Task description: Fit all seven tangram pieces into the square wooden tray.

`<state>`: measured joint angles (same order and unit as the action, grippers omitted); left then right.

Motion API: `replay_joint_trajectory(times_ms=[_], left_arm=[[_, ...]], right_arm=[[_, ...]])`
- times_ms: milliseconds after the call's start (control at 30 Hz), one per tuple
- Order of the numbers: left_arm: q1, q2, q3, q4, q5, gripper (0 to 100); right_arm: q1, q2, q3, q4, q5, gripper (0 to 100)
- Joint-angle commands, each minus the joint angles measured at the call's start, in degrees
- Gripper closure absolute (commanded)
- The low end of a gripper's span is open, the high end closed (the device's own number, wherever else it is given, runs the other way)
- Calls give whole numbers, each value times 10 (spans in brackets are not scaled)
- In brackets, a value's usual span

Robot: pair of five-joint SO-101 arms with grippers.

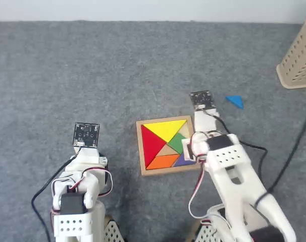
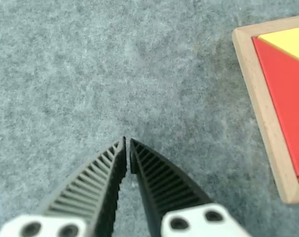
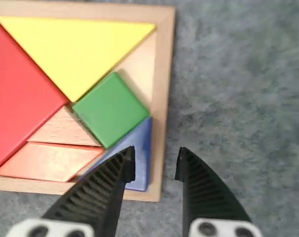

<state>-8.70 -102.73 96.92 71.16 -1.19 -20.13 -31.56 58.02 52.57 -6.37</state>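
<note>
**A:** The right tool [image 3: 154, 159]: how does it stand?

**B:** Its jaws are slightly apart and hold nothing. One finger [image 3: 107, 185] lies over a dark blue triangle [image 3: 142, 148] in a corner of the square wooden tray [image 3: 167, 74]. The other finger is over the grey desk [image 3: 238, 74], just outside the rim. I cannot tell whether either finger touches anything.

**A:** And the left tool [image 2: 127, 144]?

**B:** It is closed, tips almost meeting, and empty. It hangs over the desk to one side of the tray, apart from it.

**A:** What lies in the tray?

**B:** Six flat pieces. There is a large yellow triangle [image 3: 75, 44], a large red triangle [image 3: 16, 94] and a green square [image 3: 110, 108]. There is also a pale wooden triangle [image 3: 63, 131], an orange parallelogram [image 3: 46, 160] and the dark blue triangle. A triangular patch of tray floor shows between the yellow triangle, the green square and the rim.

**A:** And the seventh piece?

**B:** A light blue triangle [image 1: 235, 101] lies on the desk, well apart from the tray, on the far side of the right arm. A beige perforated basket [image 1: 299, 55] stands at the desk's far corner.
</note>
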Motion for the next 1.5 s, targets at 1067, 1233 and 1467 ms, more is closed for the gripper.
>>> replay_joint_trajectory(times_ms=[1067,1233,1467], left_arm=[[-1,-4,-3,4,4,989],[-1,-4,-3,4,4,989],[-1,-4,-3,4,4,989]], right_arm=[[-13,-82,106,-102,85,992],[-12,-81,107,-100,85,992],[-13,-81,104,-78,139,992]])
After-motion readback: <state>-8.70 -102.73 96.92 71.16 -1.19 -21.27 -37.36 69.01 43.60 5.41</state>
